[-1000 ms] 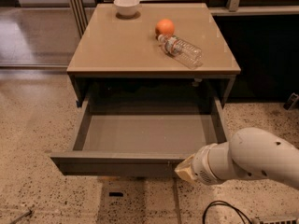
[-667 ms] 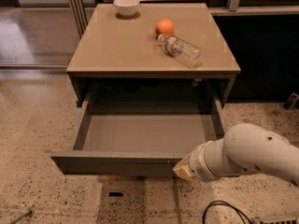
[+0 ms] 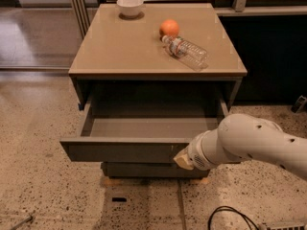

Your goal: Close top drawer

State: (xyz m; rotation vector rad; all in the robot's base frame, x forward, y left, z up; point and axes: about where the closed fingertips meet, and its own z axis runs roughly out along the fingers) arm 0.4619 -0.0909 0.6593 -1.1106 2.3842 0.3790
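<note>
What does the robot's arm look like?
A thick, smooth white arm of rounded tube sections, dotted with small dark holes, with a dark seam at the joint. It ends in a tan-tipped gripper, low by the front of the top drawer, towards its right end.

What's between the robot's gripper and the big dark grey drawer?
Nothing, in the camera view: the gripper sits at the flat front of the wide dark grey-brown top drawer, near its right end.

white arm (image 3: 254, 140) extends leftward, tool (image 3: 184, 160) low centre.
</note>
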